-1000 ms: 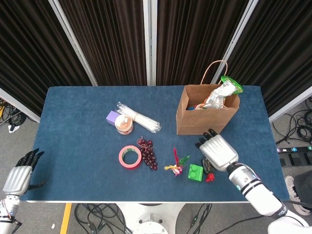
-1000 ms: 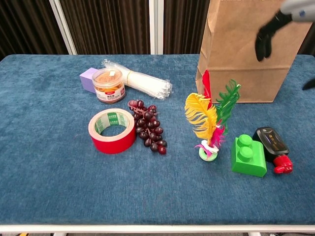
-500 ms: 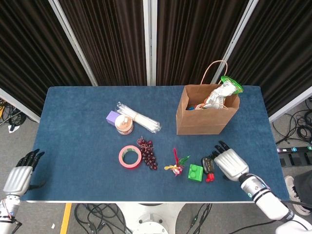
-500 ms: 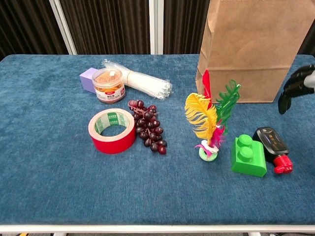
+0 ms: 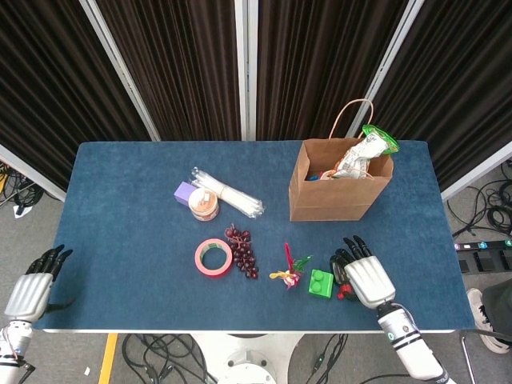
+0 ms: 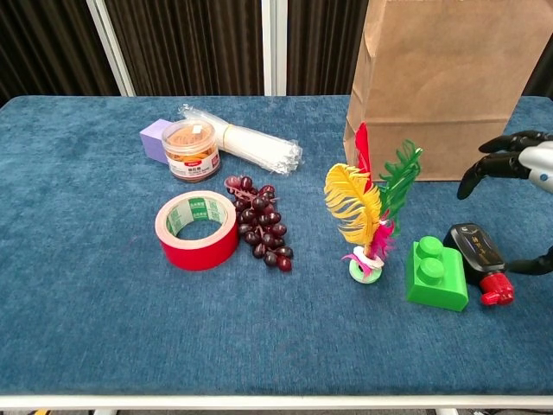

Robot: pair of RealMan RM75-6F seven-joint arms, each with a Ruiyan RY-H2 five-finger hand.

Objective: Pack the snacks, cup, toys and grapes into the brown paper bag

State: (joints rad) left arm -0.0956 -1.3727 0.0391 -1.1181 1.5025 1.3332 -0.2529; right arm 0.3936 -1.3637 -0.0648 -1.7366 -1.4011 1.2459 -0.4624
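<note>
- Back from the bag's front a second ago, the right hand (image 5: 364,278) now hovers over the near-right table edge, just beside the green block (image 5: 321,283) — fingers spread, dark fingertips (image 6: 484,169) curled down, holding nothing.
- Brown paper bag (image 5: 336,192) stands upright on the blue table (image 5: 128,240), well behind the green block; a snack packet (image 5: 360,156) pokes out of its open top.
- Black-and-red toy (image 6: 478,259) lies touching the green block's right side, directly under the right hand's fingers in the chest view, not yet grasped.
- Feather toy (image 6: 367,212) stands just left of the green block, its yellow, red and green plumes upright.
- Grapes (image 6: 261,223) lie further left of the green block, touching the red tape roll (image 6: 199,229) beside them.
- Small lidded cup (image 6: 190,147), a purple block (image 6: 155,138) and a clear wrapped bundle (image 6: 251,147) sit together far left and behind the green block.
- Left hand (image 5: 32,284) hangs off the table's near-left corner — well apart from everything, fingers loosely apart and empty.
</note>
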